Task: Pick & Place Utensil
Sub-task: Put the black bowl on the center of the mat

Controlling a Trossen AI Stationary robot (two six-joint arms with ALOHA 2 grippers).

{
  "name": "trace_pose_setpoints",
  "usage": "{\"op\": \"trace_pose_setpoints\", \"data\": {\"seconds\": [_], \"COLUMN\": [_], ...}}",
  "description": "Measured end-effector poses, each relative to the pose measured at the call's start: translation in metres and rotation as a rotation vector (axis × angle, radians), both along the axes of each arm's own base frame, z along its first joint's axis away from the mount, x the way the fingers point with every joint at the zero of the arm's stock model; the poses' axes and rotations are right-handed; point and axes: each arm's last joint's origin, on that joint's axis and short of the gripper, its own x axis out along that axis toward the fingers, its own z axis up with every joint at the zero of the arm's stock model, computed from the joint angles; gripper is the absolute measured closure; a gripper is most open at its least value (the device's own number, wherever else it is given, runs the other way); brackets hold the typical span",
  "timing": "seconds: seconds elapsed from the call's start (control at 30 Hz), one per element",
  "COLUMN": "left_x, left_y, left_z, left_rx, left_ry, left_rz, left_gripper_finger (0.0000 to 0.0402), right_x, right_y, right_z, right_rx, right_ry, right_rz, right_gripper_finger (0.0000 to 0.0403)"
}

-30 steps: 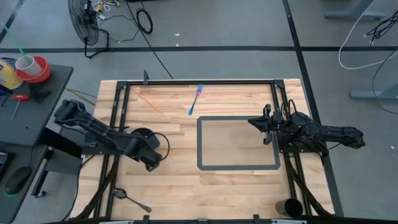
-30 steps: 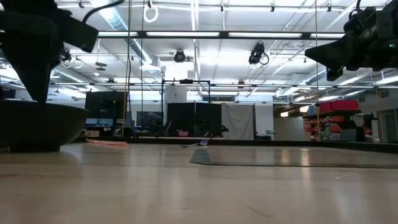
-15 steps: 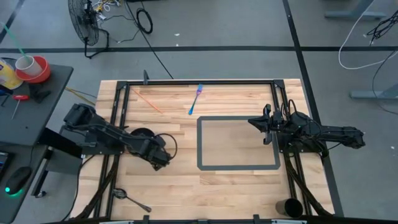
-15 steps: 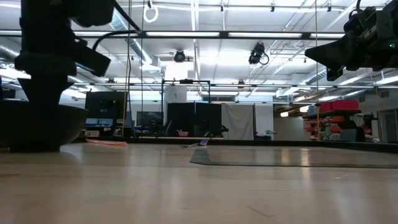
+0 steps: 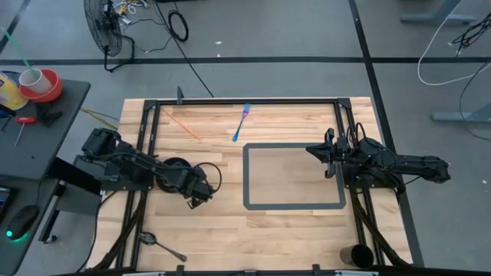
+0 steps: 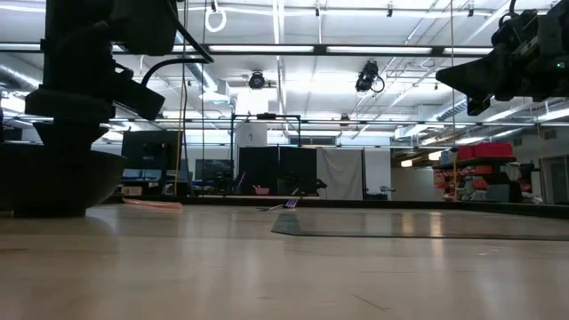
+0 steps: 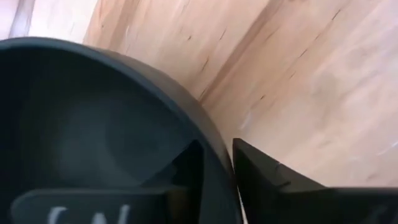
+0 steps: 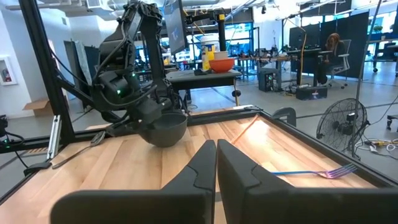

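Left gripper (image 5: 201,193) closing on rim of black bowl (image 5: 178,165), one finger inside, one outside. Right gripper (image 5: 321,152) with fingers pressed together, empty, at right edge of taped rectangle (image 5: 294,176). Blue fork (image 5: 242,122) lies just beyond rectangle's far edge.

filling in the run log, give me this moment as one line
left gripper: jaws closing on bowl rim | right gripper: shut, empty, waiting beside marked rectangle | fork: untouched near far edge
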Motion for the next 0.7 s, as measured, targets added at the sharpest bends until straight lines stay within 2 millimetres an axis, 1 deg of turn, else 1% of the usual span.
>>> {"op": "trace_pose_setpoints", "data": {"seconds": [0.23,0.37,0.47,0.6,0.7], "left_x": [0.002,0.01,0.016,0.031,0.05], "left_y": [0.0,-0.003,-0.005,-0.005,0.002], "left_z": [0.005,0.017,0.027,0.047,0.063], "left_rx": [-0.023,-0.041,-0.046,-0.035,-0.016], "left_ry": [-0.009,-0.045,-0.067,-0.145,-0.204], "left_rz": [-0.001,-0.028,-0.047,-0.112,-0.172], "left_gripper_finger": [0.0366,0.039,0.0393,0.0388,0.0392], "right_x": [0.0,0.0,0.0,0.0,0.0], "right_y": [0.0,0.0,0.0,0.0,0.0], "right_z": [0.0,0.0,0.0,0.0,0.0], "right_rx": [0.0,0.0,0.0,0.0,0.0], "right_ry": [0.0,0.0,0.0,0.0,0.0], "right_rz": [0.0,0.0,0.0,0.0,0.0], "right_gripper_finger": [0.0385,0.0385,0.0385,0.0385,0.0385]}}
